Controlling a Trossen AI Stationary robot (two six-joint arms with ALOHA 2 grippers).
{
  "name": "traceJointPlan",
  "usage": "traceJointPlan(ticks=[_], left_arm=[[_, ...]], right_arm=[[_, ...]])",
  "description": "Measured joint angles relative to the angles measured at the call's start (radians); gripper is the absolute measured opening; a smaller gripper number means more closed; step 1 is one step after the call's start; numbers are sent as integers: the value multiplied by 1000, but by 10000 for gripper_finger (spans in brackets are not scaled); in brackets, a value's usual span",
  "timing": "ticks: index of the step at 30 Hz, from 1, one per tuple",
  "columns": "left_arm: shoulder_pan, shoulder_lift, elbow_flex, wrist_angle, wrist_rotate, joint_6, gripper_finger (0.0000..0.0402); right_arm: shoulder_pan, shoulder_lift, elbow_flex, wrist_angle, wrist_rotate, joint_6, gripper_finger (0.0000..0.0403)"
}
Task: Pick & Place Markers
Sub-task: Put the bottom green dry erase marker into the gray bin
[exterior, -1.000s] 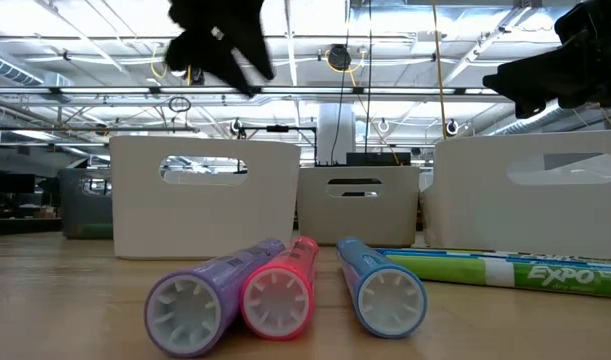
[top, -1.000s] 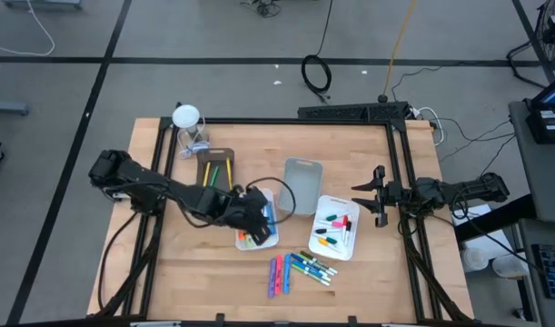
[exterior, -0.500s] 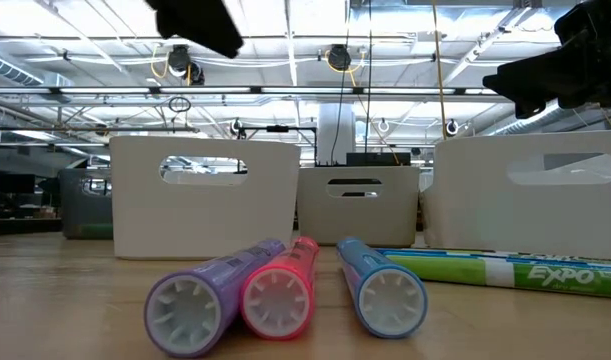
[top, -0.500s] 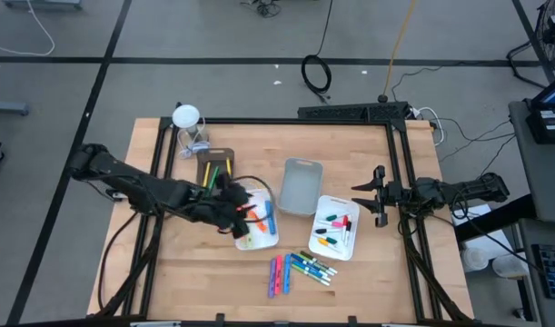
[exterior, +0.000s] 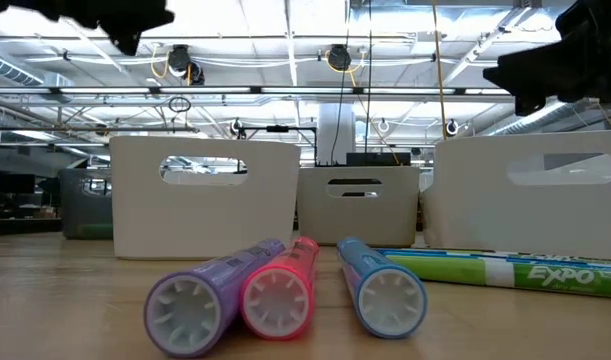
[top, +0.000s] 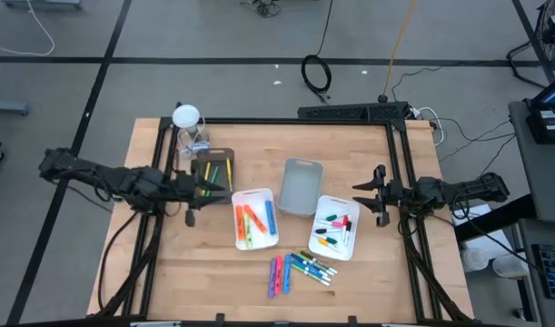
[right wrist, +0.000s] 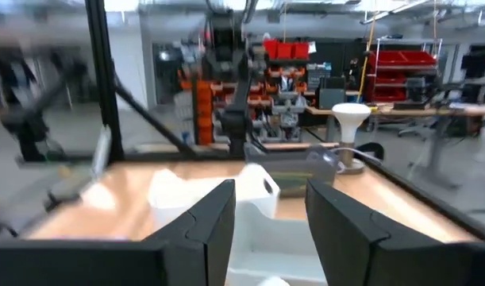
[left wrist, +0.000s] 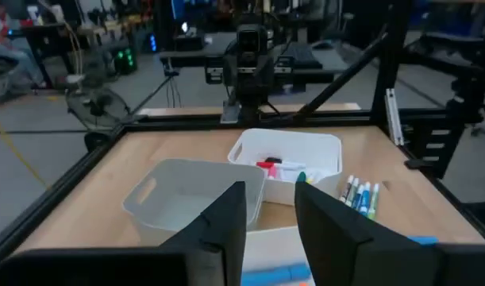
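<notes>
Overhead, a wooden counter point(top: 168, 272) holds four trays, with a dark arm at each side. The left pincer point(top: 198, 191) hovers over the counter's left part, just beside a brown tray point(top: 203, 163) holding green and yellow markers point(top: 213, 172). From its wrist camera the two fingers show a narrow gap with nothing between them, so it carries nothing. The right pincer point(top: 379, 195) waits at the counter's right edge, apart from everything; its fingers also stand apart and empty.

Sorting looks partly done. A white tray point(top: 242, 198) near the middle holds orange, green and blue markers point(top: 255, 219). A second white tray point(top: 327, 247), to its right, holds a mix of red, orange, green and dark ones point(top: 333, 227). Between these and farther back sits a grey tray point(top: 301, 186) that appears to hold nothing.

What seems left is a loose cluster on the bare wood near the front edge: pink, purple and blue markers point(top: 279, 273) lying side by side, touching a fan of green and blue ones point(top: 311, 268). The table-level camera looks straight at the capped ends of the purple, pink and blue markers, with a green one lying crosswise beside them.

Neither pincer is near that loose cluster, so several pick-ups likely remain.
</notes>
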State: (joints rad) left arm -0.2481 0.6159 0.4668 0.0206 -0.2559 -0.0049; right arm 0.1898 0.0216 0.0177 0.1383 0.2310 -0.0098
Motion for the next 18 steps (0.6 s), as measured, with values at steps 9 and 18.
traceJointPlan(ticks=[9,18], left_arm=[[111,-348,-222,-48,24,-15,91],[186,-567,-345,-45,175,-51,90]], right_arm=[[2,0,0,78,-51,343,141],[2,0,0,98,-48,513,141]])
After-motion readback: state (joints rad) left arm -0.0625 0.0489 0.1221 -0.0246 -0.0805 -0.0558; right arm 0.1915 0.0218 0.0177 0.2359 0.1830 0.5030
